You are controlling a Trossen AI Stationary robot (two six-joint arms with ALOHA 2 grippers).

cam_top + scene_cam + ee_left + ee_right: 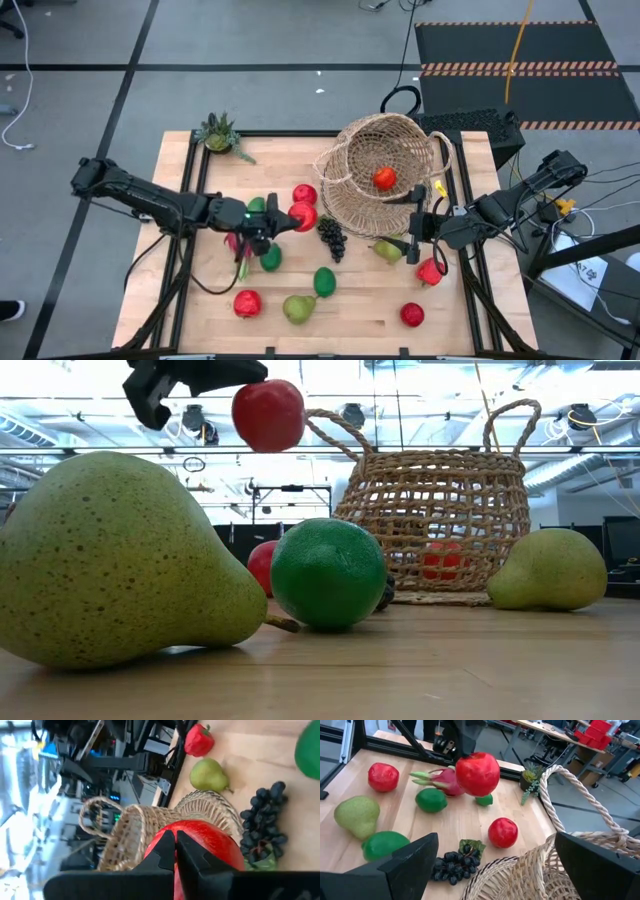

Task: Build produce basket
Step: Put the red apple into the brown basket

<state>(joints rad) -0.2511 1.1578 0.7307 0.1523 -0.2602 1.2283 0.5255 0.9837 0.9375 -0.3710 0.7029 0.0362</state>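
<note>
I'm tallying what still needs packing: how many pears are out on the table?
2. The front pear lies near the table's front edge, beside a lime. The second pear lies just in front of the basket. Others may be hidden.

left end effector (pixel 285 222): grips red apple (pixel 303 216) | basket (pixel 385 172): upright, right

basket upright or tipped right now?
Upright in the low view: the basket stands on its base with its mouth up, and the right gripper sits open at its rim.
</note>
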